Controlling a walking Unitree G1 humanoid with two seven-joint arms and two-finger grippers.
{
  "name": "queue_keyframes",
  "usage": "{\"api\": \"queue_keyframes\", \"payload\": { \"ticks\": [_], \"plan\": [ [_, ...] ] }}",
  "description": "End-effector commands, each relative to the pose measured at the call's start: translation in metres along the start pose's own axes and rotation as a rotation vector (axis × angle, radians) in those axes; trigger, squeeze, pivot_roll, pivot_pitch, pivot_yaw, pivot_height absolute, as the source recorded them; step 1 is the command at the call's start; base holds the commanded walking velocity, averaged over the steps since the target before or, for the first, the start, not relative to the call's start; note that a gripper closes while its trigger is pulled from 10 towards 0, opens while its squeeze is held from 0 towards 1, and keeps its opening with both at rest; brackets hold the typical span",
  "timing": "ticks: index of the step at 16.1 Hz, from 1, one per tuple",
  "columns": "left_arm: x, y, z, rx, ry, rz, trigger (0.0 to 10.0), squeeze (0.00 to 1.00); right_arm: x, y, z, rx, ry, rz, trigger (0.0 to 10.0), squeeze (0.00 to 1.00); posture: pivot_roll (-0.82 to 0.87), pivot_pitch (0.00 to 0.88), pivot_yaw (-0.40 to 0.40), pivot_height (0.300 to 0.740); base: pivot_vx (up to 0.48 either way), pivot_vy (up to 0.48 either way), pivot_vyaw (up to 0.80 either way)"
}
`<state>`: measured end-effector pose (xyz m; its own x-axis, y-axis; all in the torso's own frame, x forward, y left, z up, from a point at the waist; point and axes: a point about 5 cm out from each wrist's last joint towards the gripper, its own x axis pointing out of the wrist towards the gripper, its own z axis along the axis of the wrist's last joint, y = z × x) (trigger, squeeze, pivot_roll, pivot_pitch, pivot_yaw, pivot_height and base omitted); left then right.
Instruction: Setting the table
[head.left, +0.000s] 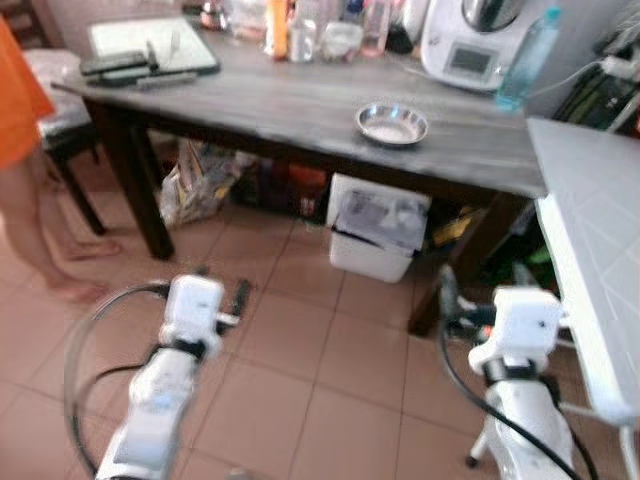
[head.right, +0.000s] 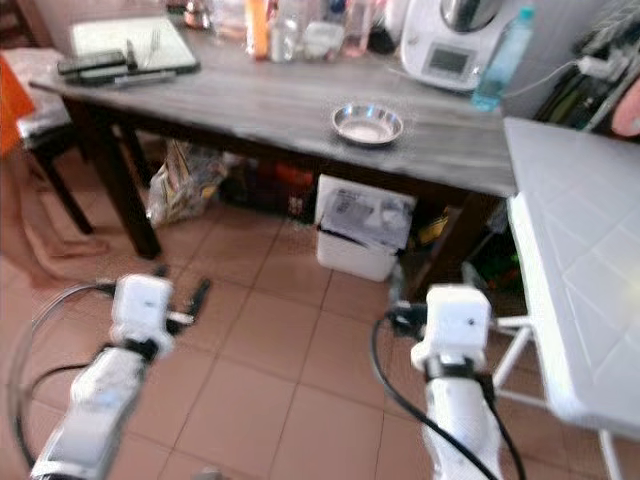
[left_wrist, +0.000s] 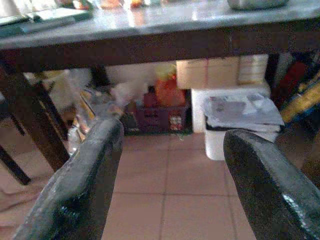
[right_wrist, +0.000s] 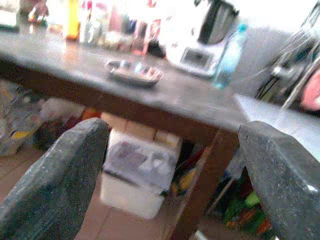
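Jaws wide open on left gripper (left_wrist: 167, 175) and right gripper (right_wrist: 172, 175), down low, well short of metal bowl (head.left: 392, 123) up on worktop (head.left: 290, 100), right nearer.

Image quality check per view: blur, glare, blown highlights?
Left eye view: soft all over, the round metal bowl on the grey wooden table still legible. Left wrist view: glare on the tabletop, dark underneath. Right wrist view: motion-blurred, background blown out white behind the clear blue plastic bottle.
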<state>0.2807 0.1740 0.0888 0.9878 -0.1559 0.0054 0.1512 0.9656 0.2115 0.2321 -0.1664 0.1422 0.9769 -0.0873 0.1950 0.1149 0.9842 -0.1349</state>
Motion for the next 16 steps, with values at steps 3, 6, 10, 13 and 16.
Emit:
{"api": "queue_keyframes", "payload": {
  "ticks": [3, 6, 10, 13, 16],
  "plan": [
    [0.0025, -0.0113, 0.0089, -0.002, -0.038, -0.05, 10.0, 0.0, -0.0042, -0.0189, 0.0007, -0.049, -0.002, -0.071, 10.0, 0.0, 0.21, 0.111, -0.084, 0.74, 0.0, -0.37, 0.0],
    [0.0022, -0.0119, 0.0079, -0.001, -0.036, -0.06, 10.0, 0.0, -0.0059, -0.0205, 0.0019, -0.07, -0.005, -0.078, 10.0, 0.0, 0.2, 0.112, -0.086, 0.74, 0.0, -0.368, 0.0],
    [0.0024, -0.0147, 0.007, -0.004, -0.034, -0.068, 10.0, 0.0, -0.0072, -0.0237, 0.0049, -0.106, -0.018, -0.089, 10.0, 0.0, 0.19, 0.108, -0.092, 0.74, 0.0, -0.368, 0.0],
    [0.0015, -0.011, 0.0053, 0.006, -0.031, -0.063, 10.0, 0.0, -0.0083, -0.0248, 0.0038, -0.11, -0.013, -0.094, 10.0, 0.0, 0.19, 0.105, -0.089, 0.74, 0.0, -0.368, 0.0],
    [-0.0013, -0.0077, 0.0018, 0.017, -0.021, -0.058, 10.0, 0.0, -0.0092, -0.0248, 0.0025, -0.113, -0.008, -0.095, 10.0, 0.0, 0.19, 0.103, -0.089, 0.74, 0.0, -0.369, 0.0]
  ]
}}
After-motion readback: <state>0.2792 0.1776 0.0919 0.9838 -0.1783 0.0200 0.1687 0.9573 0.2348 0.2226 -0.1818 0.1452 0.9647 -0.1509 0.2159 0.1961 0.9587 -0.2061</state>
